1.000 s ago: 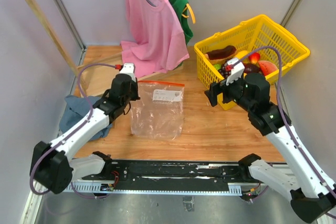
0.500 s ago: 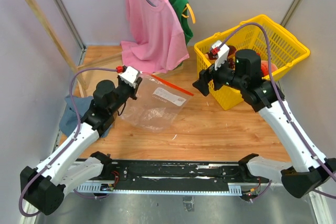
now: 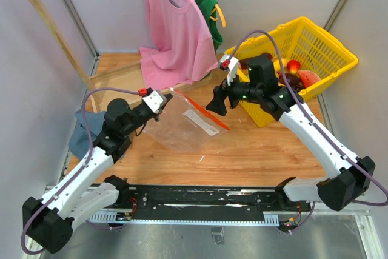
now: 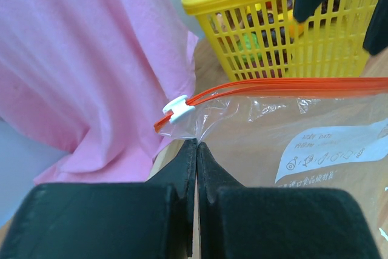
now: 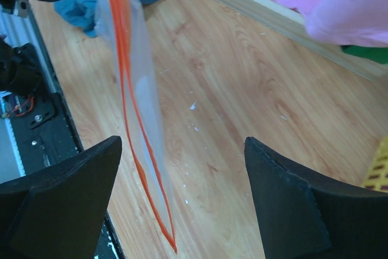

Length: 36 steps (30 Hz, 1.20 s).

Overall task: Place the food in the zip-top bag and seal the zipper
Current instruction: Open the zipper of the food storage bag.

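The zip-top bag (image 3: 182,127) hangs tilted, one corner lifted off the wooden table. My left gripper (image 4: 197,144) is shut on the clear plastic just below the zipper's (image 4: 291,86) white tab (image 4: 179,108). In the top view the left gripper (image 3: 162,103) is at the bag's left corner. The red-orange zipper (image 3: 203,110) runs down to the right. My right gripper (image 3: 216,104) is open at the zipper's far end. From the right wrist, the zipper's tip (image 5: 151,201) lies between the spread fingers (image 5: 66,180), nearer the left one and not touching. The food (image 3: 296,74) lies in the yellow basket (image 3: 315,34).
A pink shirt (image 3: 176,28) and a green garment (image 3: 209,4) hang from a wooden rack (image 3: 54,25) at the back. A blue cloth (image 3: 88,127) lies at the left, under the left arm. The black rail (image 3: 194,201) runs along the near edge.
The left gripper has lifted the bag's corner off the table and tilted the bag. The right arm has swung left from the basket to the zipper's far end, and its jaws have narrowed slightly.
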Tool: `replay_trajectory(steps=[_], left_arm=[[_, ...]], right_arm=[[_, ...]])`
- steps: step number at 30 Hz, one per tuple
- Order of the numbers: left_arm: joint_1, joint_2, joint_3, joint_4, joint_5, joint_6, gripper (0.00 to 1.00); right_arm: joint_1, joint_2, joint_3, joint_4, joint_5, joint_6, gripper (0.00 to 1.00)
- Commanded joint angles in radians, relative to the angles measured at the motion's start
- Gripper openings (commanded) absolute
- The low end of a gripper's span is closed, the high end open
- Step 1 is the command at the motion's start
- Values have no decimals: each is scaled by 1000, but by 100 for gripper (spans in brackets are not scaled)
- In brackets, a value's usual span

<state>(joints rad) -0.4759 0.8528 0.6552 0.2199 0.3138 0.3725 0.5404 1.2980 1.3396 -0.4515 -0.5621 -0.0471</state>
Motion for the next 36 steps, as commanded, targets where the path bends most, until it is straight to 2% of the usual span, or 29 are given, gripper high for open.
replay_trajectory(steps=[1, 7, 15, 20, 36], left_arm=[[-13, -14, -15, 80, 59, 24, 0], [-15, -36, -55, 106, 67, 18, 0], [-16, -63, -82, 131, 73, 16, 0], [-17, -57, -78, 131, 65, 17, 0], [-17, -14, -59, 108, 27, 6, 0]], right_arm=[[55, 24, -31, 62, -53, 19, 81], [59, 26, -78, 105, -90, 23, 74], [59, 13, -117, 91, -64, 2, 64], [77, 3, -128, 110, -97, 19, 65], [124, 10, -177, 173, -66, 47, 65]])
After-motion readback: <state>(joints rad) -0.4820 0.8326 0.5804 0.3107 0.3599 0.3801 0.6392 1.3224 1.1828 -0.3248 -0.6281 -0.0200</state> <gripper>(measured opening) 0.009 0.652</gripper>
